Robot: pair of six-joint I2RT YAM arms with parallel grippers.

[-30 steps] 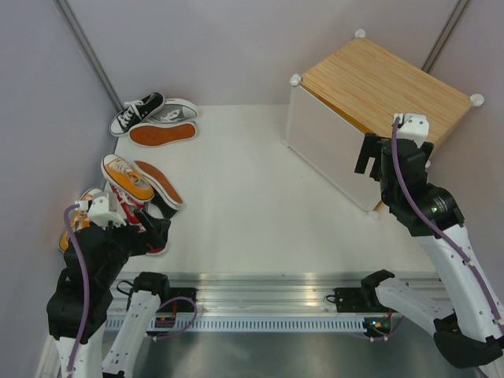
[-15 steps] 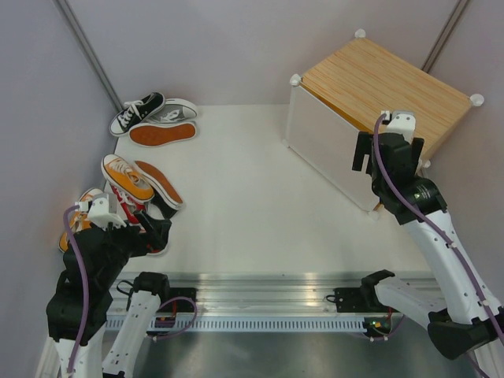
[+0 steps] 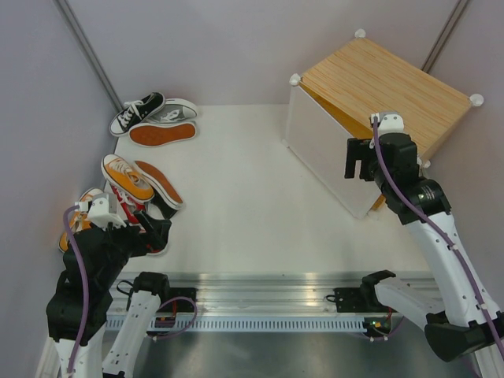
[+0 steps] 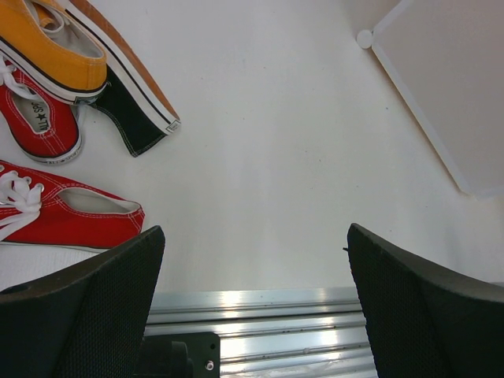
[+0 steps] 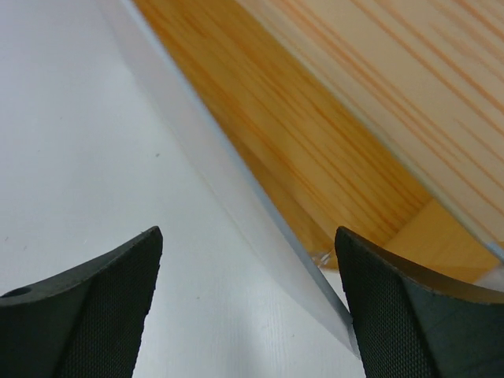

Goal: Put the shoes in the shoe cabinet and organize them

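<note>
The shoe cabinet (image 3: pixel 394 87) stands at the back right, its frosted white door (image 3: pixel 323 153) tilted out a little from the wood top. My right gripper (image 3: pixel 358 161) is open at the door's upper edge. In the right wrist view that edge (image 5: pixel 260 228) runs between the fingers of the right gripper (image 5: pixel 248 260), close to the right one, with the wood inside (image 5: pixel 315 157) behind it. The shoes lie at the left: black (image 3: pixel 135 113), grey (image 3: pixel 177 110), orange (image 3: pixel 126 177) and red (image 3: pixel 146 220). My left gripper (image 3: pixel 153 232) is open and empty beside the red shoe (image 4: pixel 71 216).
One shoe (image 3: pixel 162 132) lies sole up by the black and grey ones, and a black shoe (image 4: pixel 130 94) lies on its side under the orange one. A metal rail (image 3: pixel 260 291) runs along the near table edge. Grey walls close in on the left and at the back.
My right gripper has moved left and slightly nearer along the cabinet's front, and the door's top edge has tilted out a little more. The left arm has not moved.
</note>
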